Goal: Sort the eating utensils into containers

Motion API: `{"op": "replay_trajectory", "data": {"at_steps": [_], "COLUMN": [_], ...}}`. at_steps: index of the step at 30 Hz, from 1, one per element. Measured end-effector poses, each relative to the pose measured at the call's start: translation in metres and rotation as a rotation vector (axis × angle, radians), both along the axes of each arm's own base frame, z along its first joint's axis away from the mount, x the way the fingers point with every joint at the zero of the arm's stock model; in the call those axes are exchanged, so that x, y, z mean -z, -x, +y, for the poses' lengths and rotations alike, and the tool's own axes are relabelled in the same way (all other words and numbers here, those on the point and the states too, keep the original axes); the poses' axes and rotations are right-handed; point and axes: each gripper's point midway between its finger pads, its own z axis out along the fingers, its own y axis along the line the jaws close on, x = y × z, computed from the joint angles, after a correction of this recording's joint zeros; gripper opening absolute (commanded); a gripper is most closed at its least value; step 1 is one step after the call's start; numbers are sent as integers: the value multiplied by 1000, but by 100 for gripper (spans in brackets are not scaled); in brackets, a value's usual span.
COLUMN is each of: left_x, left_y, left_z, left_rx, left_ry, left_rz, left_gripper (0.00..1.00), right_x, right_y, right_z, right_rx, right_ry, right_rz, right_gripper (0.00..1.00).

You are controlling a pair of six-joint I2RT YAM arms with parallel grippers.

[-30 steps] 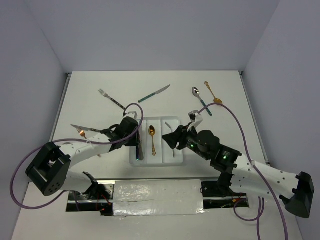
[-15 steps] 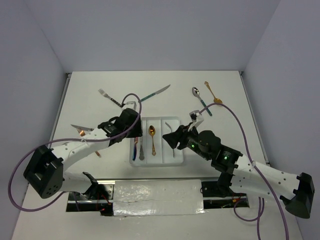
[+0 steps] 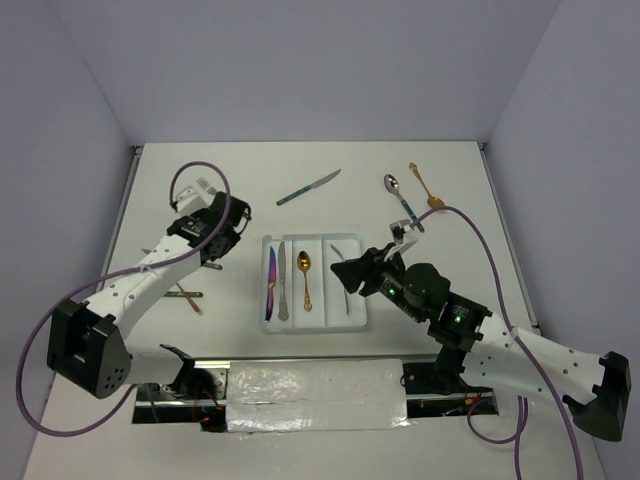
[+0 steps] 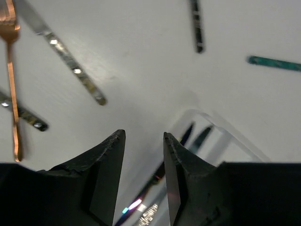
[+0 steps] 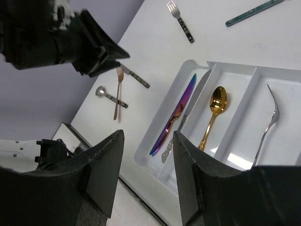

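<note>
The white tray [image 3: 357,318] lies at the table's middle. Its left compartment holds an iridescent purple knife [image 3: 271,285] and a silver knife [image 3: 283,282], the middle one a gold spoon [image 3: 304,272], the right one a silver fork [image 3: 345,283]. My left gripper [image 3: 218,243] is open and empty, above the table left of the tray; in the left wrist view [image 4: 143,141] the tray corner [image 4: 214,121] shows past it. My right gripper [image 3: 342,272] is open and empty above the tray's right side, and looks down on the tray [image 5: 155,141].
Loose on the table: a teal-handled knife [image 3: 309,187], a teal-handled silver spoon [image 3: 399,198], a gold spoon [image 3: 425,186], a copper fork [image 5: 117,92], a dark-handled fork [image 5: 180,22], a spoon [image 5: 110,96] and a knife [image 4: 66,61]. My left arm hides some of them from above.
My left gripper has let go of the purple knife in the left compartment and drawn back up and to the left. The right arm has barely shifted.
</note>
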Motion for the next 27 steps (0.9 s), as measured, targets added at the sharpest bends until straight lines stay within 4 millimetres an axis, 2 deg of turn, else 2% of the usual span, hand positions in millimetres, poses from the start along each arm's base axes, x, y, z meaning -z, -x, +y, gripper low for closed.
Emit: {"op": "replay_trajectory", "data": {"at_steps": [4, 6, 8, 12, 14, 21, 27], "left_x": [52, 63, 65, 54, 56, 95, 113], "left_y": [24, 38, 49, 61, 63, 68, 64], "left_z": [67, 92, 108, 126, 131, 145, 155], "left_rx": [-194, -275, -338, -417, -434, -475, -481], "left_ry": [0, 4, 8, 3, 4, 4, 43], "left_rz": [139, 172, 154, 73, 65, 196, 218], "left_gripper": [47, 47, 50, 53, 53, 50, 49], "right_x": [1, 1, 0, -1, -1, -3, -4], "right_y": [0, 1, 1, 2, 3, 4, 4], "right_z": [1, 1, 2, 3, 3, 3, 3], "right_rx": [-3, -7, -11, -20, -24, -28, -31], "right_ry": [2, 2, -2, -5, -5, -11, -15], "right_rz": [2, 3, 1, 0, 0, -3, -6], "right_gripper": [53, 53, 53, 53, 53, 53, 53]}}
